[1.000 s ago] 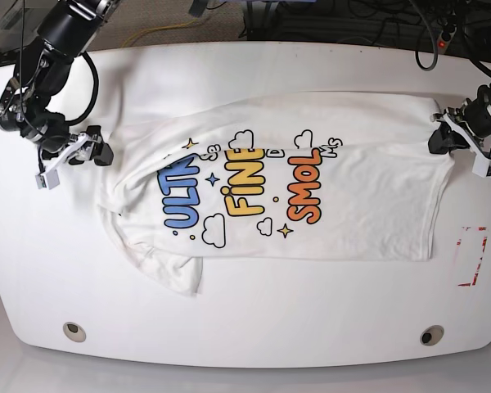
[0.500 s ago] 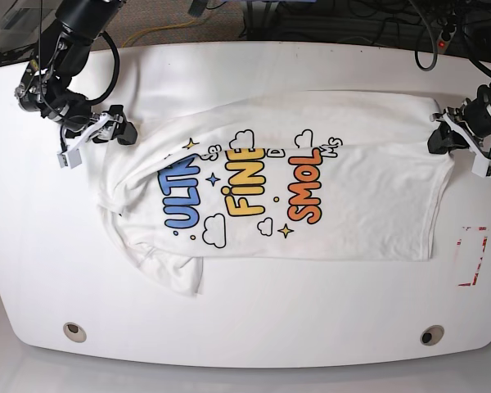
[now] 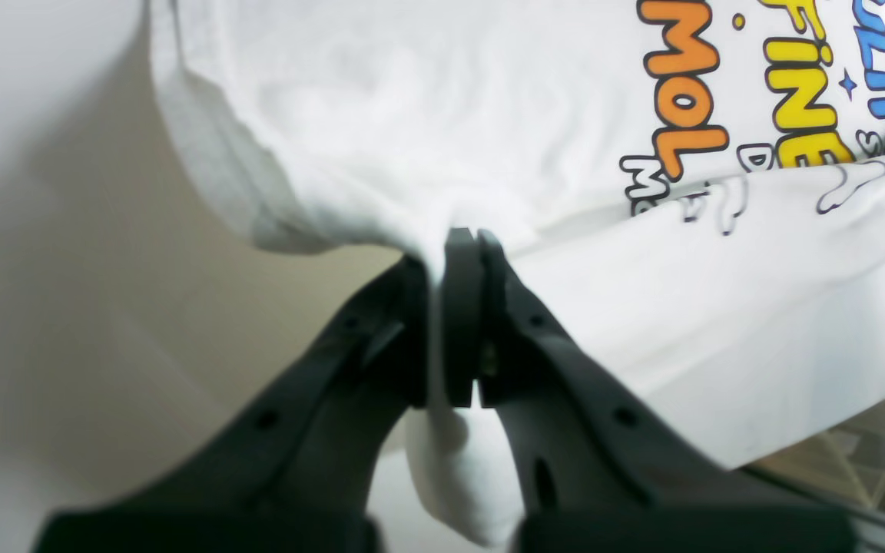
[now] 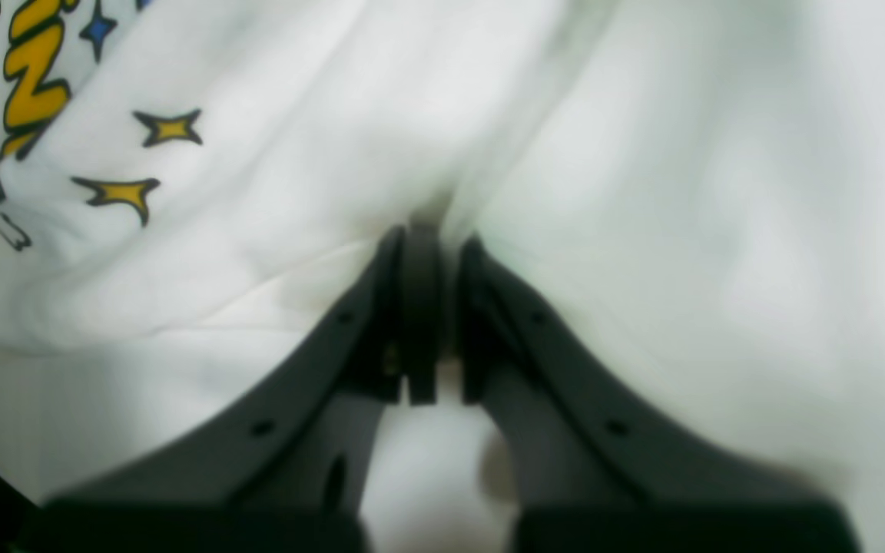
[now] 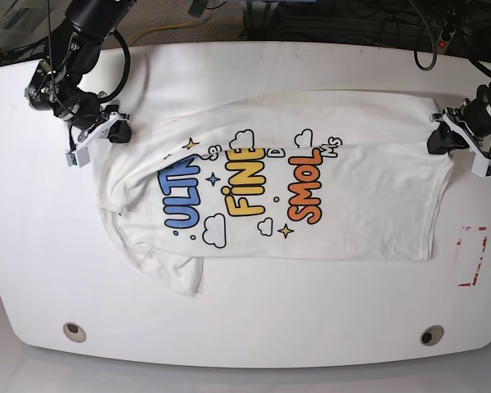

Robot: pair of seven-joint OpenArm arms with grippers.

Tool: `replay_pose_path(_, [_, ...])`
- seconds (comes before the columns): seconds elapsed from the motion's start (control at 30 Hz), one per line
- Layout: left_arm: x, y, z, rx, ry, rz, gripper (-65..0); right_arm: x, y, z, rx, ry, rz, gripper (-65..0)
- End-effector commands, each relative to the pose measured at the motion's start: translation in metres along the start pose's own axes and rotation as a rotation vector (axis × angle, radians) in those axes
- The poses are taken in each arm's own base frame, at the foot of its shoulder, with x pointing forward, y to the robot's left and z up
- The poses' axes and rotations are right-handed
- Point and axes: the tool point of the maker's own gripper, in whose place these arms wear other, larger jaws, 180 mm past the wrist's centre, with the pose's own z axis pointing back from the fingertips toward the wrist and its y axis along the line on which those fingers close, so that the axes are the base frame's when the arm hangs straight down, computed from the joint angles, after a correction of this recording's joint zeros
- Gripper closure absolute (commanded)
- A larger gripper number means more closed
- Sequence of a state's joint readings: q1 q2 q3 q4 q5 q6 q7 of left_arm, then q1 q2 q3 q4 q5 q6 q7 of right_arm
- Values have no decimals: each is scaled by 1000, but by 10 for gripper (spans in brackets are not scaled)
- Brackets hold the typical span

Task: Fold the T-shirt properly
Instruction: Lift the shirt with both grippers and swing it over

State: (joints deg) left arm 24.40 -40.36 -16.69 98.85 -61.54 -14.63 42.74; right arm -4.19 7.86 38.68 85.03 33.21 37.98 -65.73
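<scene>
Since the earlier base views, we are noting that the right gripper (image 5: 119, 131) has travelled in from the bare tabletop to the shirt's shoulder edge, and its jaws, spread apart before, are now standing closed.

We are recording the table (image 5: 254, 327), white and rounded, as the largest item. It is carrying the T-shirt (image 5: 360, 205), which is lying spread across the middle with the print facing up and the hem toward the left arm's side. One long edge is sitting doubled over along the far side, covering the tops of the letters. A sleeve is lying rumpled at the near corner on the right arm's side.

We are finding the left gripper (image 3: 454, 246) pinched tight on the hem corner: in its wrist view a fold of white cloth is running between the two black fingers (image 3: 462, 307) and hanging out below them.

In the right wrist view we are seeing the right gripper's jaws nearly together at a crease of the shirt, with cloth bunching at the tips. We are judging it clamped on the fabric, though blur is hiding how much cloth sits between the pads.

A red-and-white marking (image 5: 472, 255) is lying on the table just beside the hem.
</scene>
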Motion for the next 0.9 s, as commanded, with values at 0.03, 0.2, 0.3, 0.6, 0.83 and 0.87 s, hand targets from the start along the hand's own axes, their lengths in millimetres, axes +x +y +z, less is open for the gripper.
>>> replay_pose_path(0.03, [12, -2, 3, -8, -32, -14, -4, 4, -6, 11, -21, -25, 28, 0])
replay_pose_path(0.2, [9, -7, 2, -18, -34, -6, -4, -1, 3, 46, -92, -41, 148, 0])
replay_pose_path(0.3, [5, -14, -4, -37, -56, 37, -4, 10, 15, 63, -118, -79, 231, 0])
replay_pose_path(0.6, [49, -48, -35, -109, -116, -87, -4, 88, 23, 78, -148, -231, 352, 0])
replay_pose_path(0.83, [96, -71, -52, -121, -181, -234, -4, 159, 35, 76, -117, -333, 419, 0])
replay_pose_path(0.87, [101, -70, -53, -116, -187, -243, -4, 165, 35, 74, -109, -337, 416, 0])
